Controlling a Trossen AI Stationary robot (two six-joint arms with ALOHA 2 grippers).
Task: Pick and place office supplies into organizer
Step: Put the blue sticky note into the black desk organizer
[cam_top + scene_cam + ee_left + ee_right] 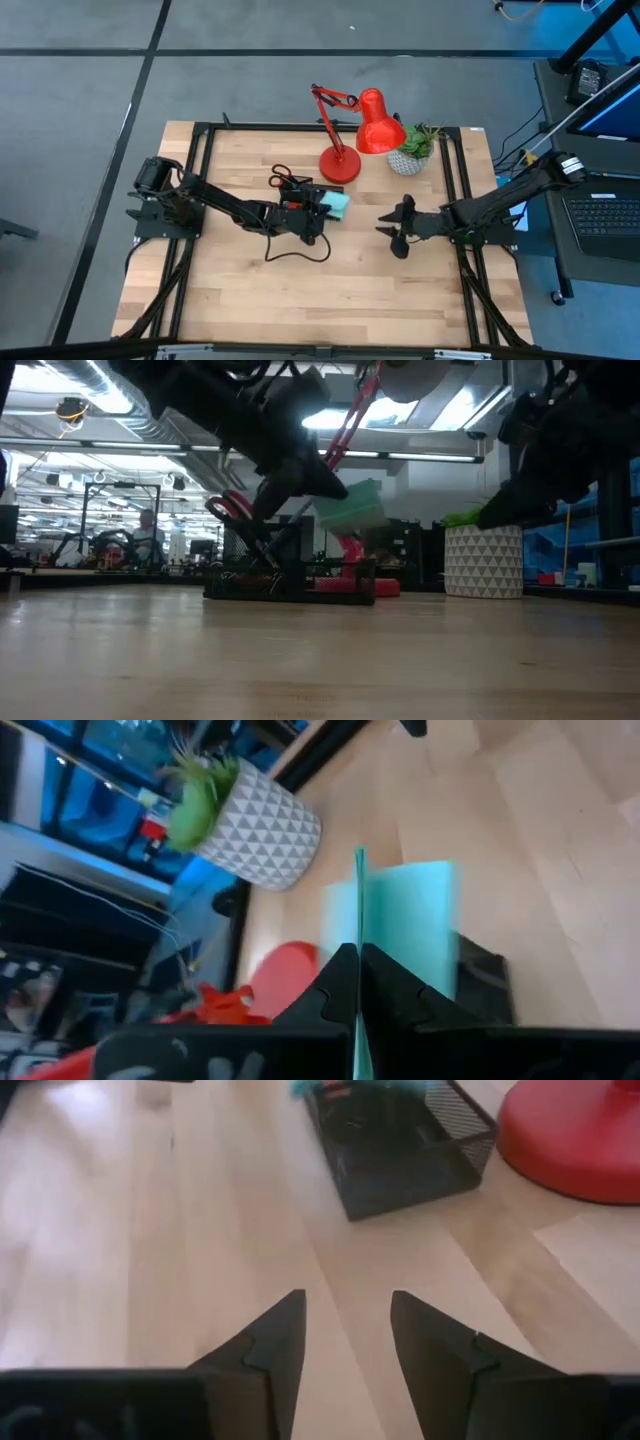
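Fingers (400,995) of the left gripper (322,208) are squeezed tight on the cyan sticky-note pad (405,925). In the high view the gripper sits near the middle of the frame, and the pad (339,205) pokes out on its right side. In the low view the pad (352,507) hangs in the air in the upper middle, above the black organizer (290,577). The organizer stands on the wooden table (240,290). Red-handled scissors (283,178) stick up from it, just left of the gripper in the high view.

The right gripper (397,229) waits to the right of center in the high view, well apart from the pad. Its two fingers (270,1345) are spread with a gap between them and hold nothing. It hangs over bare table.

Behind the organizer, toward the top of the high view, stands a red desk lamp (352,135). Beside it, to the right, is a potted plant (412,150) in a white pot.
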